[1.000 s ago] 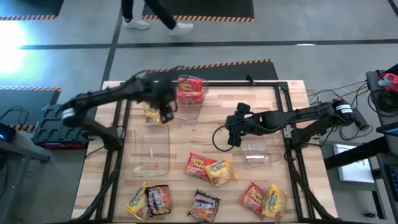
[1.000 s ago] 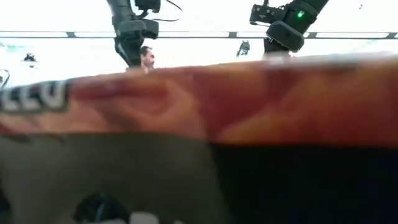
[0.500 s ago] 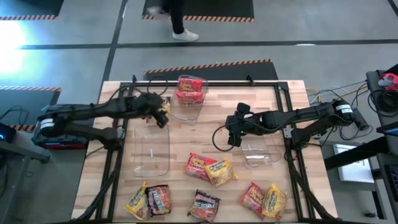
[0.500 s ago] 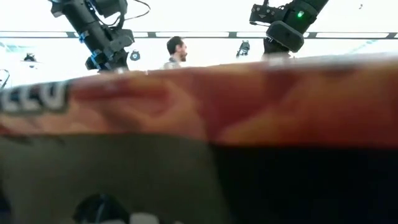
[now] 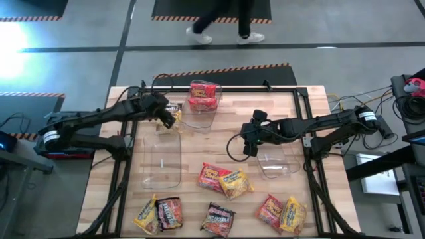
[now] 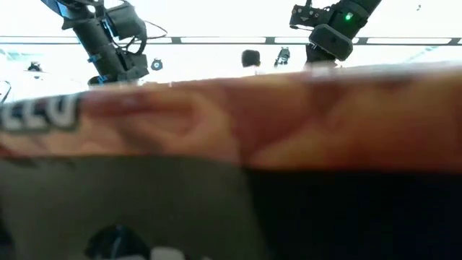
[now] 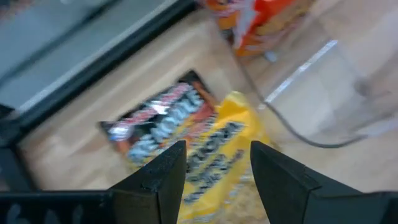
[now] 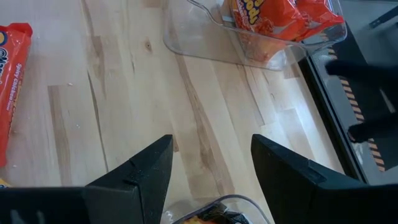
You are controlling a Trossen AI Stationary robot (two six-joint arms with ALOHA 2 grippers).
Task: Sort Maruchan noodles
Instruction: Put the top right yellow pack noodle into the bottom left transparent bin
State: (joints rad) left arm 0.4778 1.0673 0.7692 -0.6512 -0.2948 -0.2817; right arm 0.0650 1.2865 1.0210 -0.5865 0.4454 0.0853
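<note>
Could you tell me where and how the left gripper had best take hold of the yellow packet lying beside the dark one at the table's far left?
The yellow packet lies flat on the wood, partly overlapping the dark packet. I would bring the open left gripper straight down and pinch its free edge, the one toward the clear bin, probably avoiding the dark one.
</note>
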